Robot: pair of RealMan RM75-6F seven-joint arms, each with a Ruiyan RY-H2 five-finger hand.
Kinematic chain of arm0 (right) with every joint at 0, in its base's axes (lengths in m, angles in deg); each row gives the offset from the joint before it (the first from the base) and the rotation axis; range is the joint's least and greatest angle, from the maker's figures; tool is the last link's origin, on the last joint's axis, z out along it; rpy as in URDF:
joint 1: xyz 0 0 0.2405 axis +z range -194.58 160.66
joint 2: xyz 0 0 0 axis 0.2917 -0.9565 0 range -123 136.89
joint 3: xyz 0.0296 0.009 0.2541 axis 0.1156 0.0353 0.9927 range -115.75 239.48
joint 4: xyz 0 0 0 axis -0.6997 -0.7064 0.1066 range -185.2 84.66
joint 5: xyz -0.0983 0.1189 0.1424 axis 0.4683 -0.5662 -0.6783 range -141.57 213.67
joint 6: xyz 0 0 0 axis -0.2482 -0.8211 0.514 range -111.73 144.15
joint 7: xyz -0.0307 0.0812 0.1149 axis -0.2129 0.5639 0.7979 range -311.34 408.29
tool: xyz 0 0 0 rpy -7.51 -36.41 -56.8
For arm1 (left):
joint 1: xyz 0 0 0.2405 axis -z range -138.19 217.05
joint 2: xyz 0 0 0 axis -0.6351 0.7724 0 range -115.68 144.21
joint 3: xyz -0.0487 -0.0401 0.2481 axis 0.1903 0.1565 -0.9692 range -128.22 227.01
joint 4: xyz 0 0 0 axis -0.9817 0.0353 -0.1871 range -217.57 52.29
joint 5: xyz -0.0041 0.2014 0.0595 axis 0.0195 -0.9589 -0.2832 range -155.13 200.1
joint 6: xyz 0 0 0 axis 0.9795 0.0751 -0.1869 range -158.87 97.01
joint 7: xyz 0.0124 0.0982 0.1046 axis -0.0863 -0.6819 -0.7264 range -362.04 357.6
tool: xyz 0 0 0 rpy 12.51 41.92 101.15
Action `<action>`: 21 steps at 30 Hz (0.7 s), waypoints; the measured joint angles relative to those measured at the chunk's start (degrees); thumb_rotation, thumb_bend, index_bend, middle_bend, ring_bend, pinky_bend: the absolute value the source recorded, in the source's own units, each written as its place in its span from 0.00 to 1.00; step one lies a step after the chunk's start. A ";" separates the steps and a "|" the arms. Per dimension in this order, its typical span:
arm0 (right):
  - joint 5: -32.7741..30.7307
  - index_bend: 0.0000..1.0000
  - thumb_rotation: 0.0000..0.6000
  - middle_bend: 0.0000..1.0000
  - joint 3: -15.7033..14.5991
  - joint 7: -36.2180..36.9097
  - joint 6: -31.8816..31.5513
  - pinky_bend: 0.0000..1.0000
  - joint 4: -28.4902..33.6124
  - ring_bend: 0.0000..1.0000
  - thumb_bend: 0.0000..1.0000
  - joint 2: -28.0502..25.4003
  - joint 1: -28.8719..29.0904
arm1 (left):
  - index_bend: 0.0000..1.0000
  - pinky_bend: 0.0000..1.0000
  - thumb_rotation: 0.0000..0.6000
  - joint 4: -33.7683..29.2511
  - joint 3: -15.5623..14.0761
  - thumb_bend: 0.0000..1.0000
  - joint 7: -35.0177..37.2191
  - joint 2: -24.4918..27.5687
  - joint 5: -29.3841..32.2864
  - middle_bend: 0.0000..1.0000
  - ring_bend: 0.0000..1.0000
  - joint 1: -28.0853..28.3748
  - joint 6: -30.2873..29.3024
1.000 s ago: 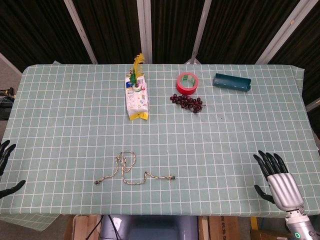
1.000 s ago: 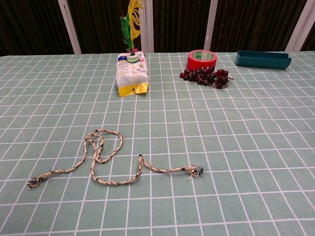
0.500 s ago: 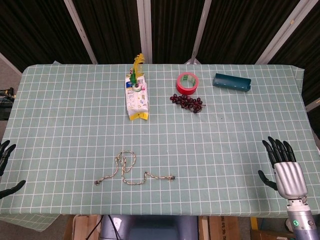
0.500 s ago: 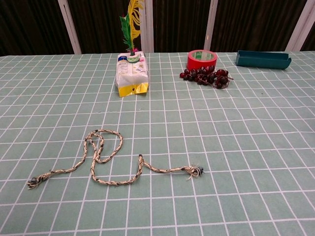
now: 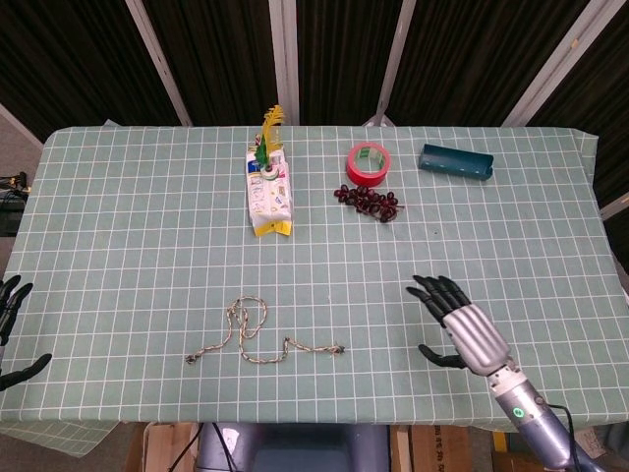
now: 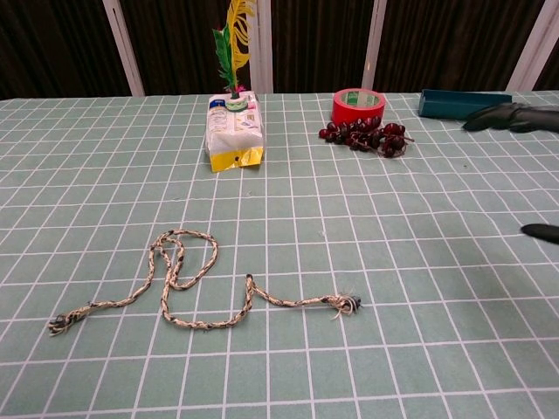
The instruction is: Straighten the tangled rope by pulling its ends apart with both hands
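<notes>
The tangled rope (image 5: 257, 338) (image 6: 187, 284) lies in loops near the table's front edge, left of centre, with one frayed end at the left (image 6: 59, 325) and the other at the right (image 6: 348, 304). My right hand (image 5: 460, 325) hovers open over the table, well to the right of the rope, fingers spread and pointing left. In the chest view only its dark fingertips (image 6: 511, 118) show at the right edge. My left hand (image 5: 12, 329) sits open at the far left edge, off the table, holding nothing.
At the back stand a white pouch (image 5: 268, 200) with a yellow-green feather, a red tape roll (image 5: 368, 163), dark grapes (image 5: 368, 201) and a teal box (image 5: 456, 161). The green checked tablecloth (image 5: 138, 236) covers the table.
My right hand has swung in from the table's right front corner leftward toward the rope and now shows in the chest view. The rope and left hand have not moved.
</notes>
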 measured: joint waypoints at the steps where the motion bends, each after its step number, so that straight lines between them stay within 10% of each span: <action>1: 0.24 0.22 1.00 0.00 -0.06 -0.04 0.97 0.00 0.02 0.00 0.31 0.67 0.76 | 0.02 0.00 1.00 0.04 0.00 0.00 -0.17 -0.03 -0.11 0.00 0.00 0.01 -0.05; 21: -8.50 0.43 1.00 0.10 0.80 -14.02 7.36 0.00 -3.56 0.00 0.31 19.46 5.38 | 0.02 0.00 1.00 1.79 -0.04 0.01 -0.92 -0.79 -1.77 0.00 0.00 0.68 -0.40</action>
